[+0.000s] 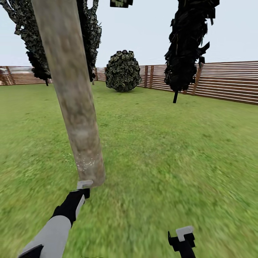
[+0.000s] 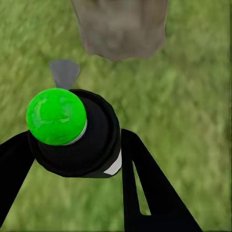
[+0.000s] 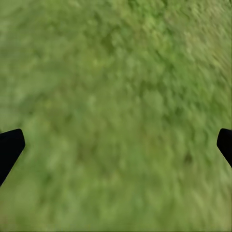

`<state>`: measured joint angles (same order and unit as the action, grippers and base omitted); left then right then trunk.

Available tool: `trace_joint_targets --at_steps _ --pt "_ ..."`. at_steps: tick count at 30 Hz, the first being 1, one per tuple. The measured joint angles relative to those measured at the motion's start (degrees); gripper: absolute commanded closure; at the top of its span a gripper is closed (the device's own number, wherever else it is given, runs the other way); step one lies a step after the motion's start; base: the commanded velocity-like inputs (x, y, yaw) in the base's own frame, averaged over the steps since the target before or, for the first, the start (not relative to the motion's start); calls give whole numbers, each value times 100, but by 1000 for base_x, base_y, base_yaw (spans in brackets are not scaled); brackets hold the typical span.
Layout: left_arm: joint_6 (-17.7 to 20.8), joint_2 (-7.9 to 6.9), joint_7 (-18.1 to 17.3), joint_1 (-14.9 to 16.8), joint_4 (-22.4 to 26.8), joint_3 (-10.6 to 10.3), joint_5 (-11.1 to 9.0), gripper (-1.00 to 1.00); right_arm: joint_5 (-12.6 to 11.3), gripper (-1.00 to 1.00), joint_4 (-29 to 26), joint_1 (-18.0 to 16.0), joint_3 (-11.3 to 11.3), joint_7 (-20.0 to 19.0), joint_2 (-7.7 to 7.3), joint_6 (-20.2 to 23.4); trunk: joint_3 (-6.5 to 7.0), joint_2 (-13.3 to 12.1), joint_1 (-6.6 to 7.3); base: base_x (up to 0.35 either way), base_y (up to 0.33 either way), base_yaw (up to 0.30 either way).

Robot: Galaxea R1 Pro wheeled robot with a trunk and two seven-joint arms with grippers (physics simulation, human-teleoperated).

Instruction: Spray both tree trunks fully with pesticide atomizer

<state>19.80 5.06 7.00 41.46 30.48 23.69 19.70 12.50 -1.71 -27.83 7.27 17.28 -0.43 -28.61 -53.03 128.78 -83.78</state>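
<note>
The pesticide atomizer [image 2: 77,145], a dark bottle with a white label and a bright green top, sits between the black fingers [image 2: 145,183] of my left gripper [image 2: 77,154], which is shut on it. In the head view my left gripper [image 1: 84,189] is held right at the foot of a tree trunk [image 1: 71,89], a thick grey-beige column leaning across the left. The trunk's base [image 2: 121,29] lies just ahead of the bottle. Tiny white pesticide specks [image 1: 85,165] dot the lower trunk. My right gripper [image 1: 182,239] hangs open over the grass floor [image 3: 116,72] at lower right, with its jaws wide apart and nothing between them [image 3: 116,147].
Green lawn [image 1: 172,150] stretches ahead to a reddish-brown slat fence [image 1: 229,80]. A round dark bush [image 1: 123,71] stands by the fence at centre. A narrow black tree [image 1: 186,46] rises at the right, and another dark one [image 1: 32,39] stands behind the trunk at the left.
</note>
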Motion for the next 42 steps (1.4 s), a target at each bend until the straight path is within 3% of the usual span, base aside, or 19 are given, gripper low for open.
trace_joint_targets --at_steps 4,6,7,8,9,12,13,16,18,20,23,26,29,31,33,38,42 --pt "223 -49 -138 245 13 -10 39 100 0 -100 -1 1 1 0 -1 0 0 0 0 0 0 29" --pt "297 -183 -177 318 18 -13 66 100 0 -100 -1 1 2 -1 -1 0 0 0 0 0 0 4" --pt "392 -318 -216 368 19 -13 86 100 0 -100 -1 1 2 -2 -1 0 0 0 0 0 0 0" --pt "537 -461 -408 409 22 -5 104 100 0 -100 -1 1 1 -2 -4 0 0 0 0 0 0 0" --pt "579 -484 -578 419 21 -21 75 100 0 -100 -1 1 1 -2 -4 0 -1 0 0 0 0 0" --pt "645 -418 -805 478 18 -543 35 100 0 -100 -1 1 1 -7 -8 0 0 0 0 0 0 0" --pt "725 -373 -832 553 19 -829 4 100 -1 -100 -1 1 0 -9 -9 0 0 0 0 0 0 0" --pt "975 -365 -847 718 26 -1014 25 100 2 -100 -1 1 1 -10 -9 0 0 0 0 0 0 0" --pt "1122 -508 -850 869 116 -1015 76 100 5 -100 -1 1 2 -11 -10 0 0 0 0 0 0 0" --pt "1210 -798 -858 902 224 -1010 62 100 4 -100 -1 1 2 -11 -10 0 0 0 0 0 0 0" --pt "1445 -1014 -865 923 345 -1016 -72 100 3 -100 -1 1 3 -12 -10 0 0 0 0 0 0 0" --pt "1532 -939 -867 927 436 -1042 -150 100 0 -100 -1 1 3 -11 -9 0 -1 0 0 0 0 66" --pt "1564 -592 -861 1017 492 -1071 -173 100 -1 -100 -1 1 4 -11 -3 0 0 0 0 0 0 241" --pt "1593 -545 -859 1036 501 -1064 -135 100 -1 -100 -1 1 3 -11 -1 0 -1 0 0 0 0 268" --pt "1609 -579 -862 1045 510 -1039 -118 100 -1 -100 -1 1 3 -11 -1 0 0 0 0 0 0 274" --pt "1635 -956 -862 998 517 -1021 -139 100 -1 -100 -1 1 5 -11 -1 0 -1 0 0 0 0 153" --pt "1628 -913 -843 980 528 -1051 -159 100 0 -100 -1 1 2 -9 -6 -1 -1 0 0 0 -104 8"
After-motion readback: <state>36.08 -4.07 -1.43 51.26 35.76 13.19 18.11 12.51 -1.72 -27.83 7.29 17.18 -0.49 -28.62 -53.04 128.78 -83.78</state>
